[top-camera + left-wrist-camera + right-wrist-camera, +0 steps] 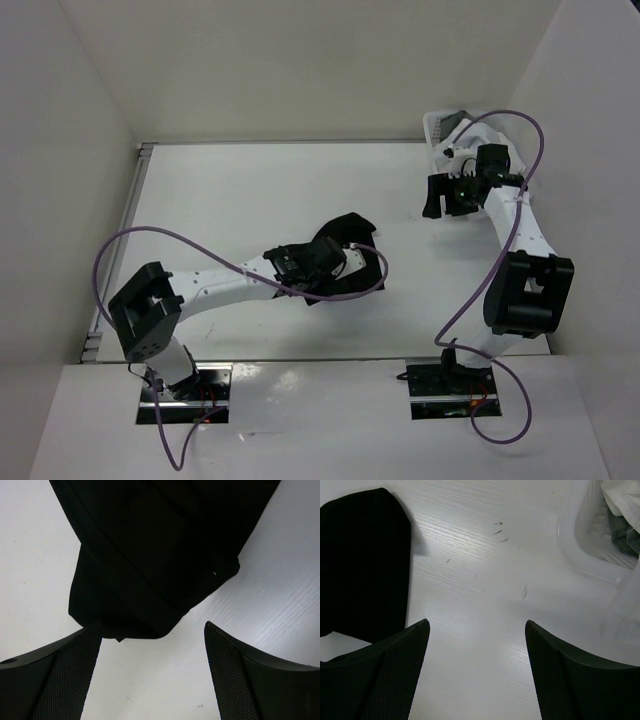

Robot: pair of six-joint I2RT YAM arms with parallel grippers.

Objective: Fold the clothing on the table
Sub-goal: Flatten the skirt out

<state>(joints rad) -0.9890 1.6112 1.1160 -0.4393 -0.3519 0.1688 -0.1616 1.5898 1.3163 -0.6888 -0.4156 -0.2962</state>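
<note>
The plain black matte garment (345,228) lies near the middle of the large white table (220,190). It is bunched and partly doubled over, not yet a tidy fold. Your left gripper (152,625) hangs right over its near part, jaws spread wide with nothing pinched. The cloth's layered corner sits just ahead of the mesh-faced fingertips (75,670), which reads as a line-up for taking that corner.

The overhead view hides this, because there the arm covers much of the garment. The left wrist view gives you the stacked layers and the edge, but not the whole outline.

Your right gripper (476,621) sits well apart at the far right, jaws likewise spread over bare table, likely to leave the left side room. Only its camera shows the small translucent white plastic basket (585,545) close up, with pale cloth (620,497) inside. The dark rounded shape (365,560) at its left is the garment.
</note>
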